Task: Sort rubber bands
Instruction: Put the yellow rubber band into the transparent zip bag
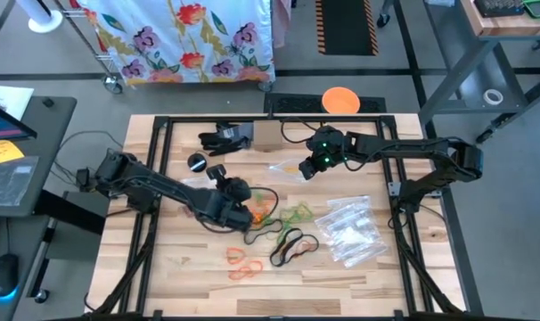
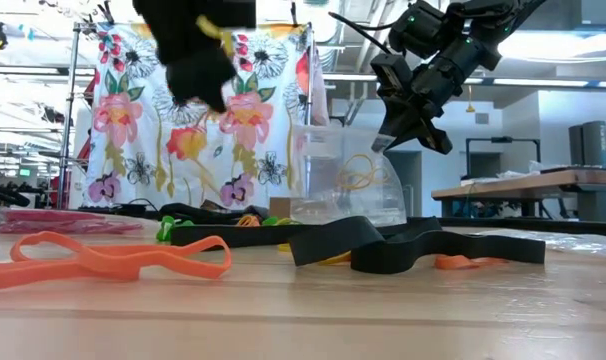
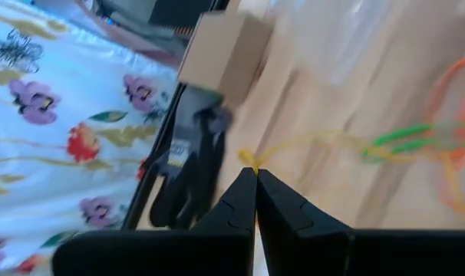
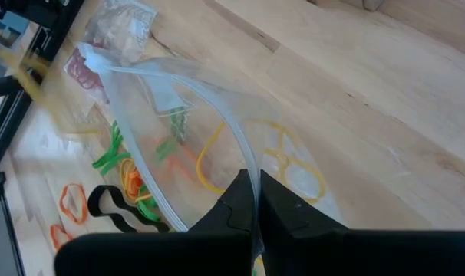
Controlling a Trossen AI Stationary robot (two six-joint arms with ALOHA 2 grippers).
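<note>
The rubber bands point(image 1: 274, 234) lie in a loose heap mid-table: thin green and orange loops, wide flat black ones, two orange ones point(image 1: 243, 261) apart on the near side. Just beside the heap the left gripper point(image 3: 255, 173) pinches a thin yellow band point(image 3: 294, 146), fingers pressed together. Beyond the heap the right gripper point(image 4: 255, 184) is clamped on the edge of a clear zip bag point(image 4: 217, 115); its wrist view shows yellow loops inside. More clear bags point(image 1: 350, 230) lie right of the heap
</note>
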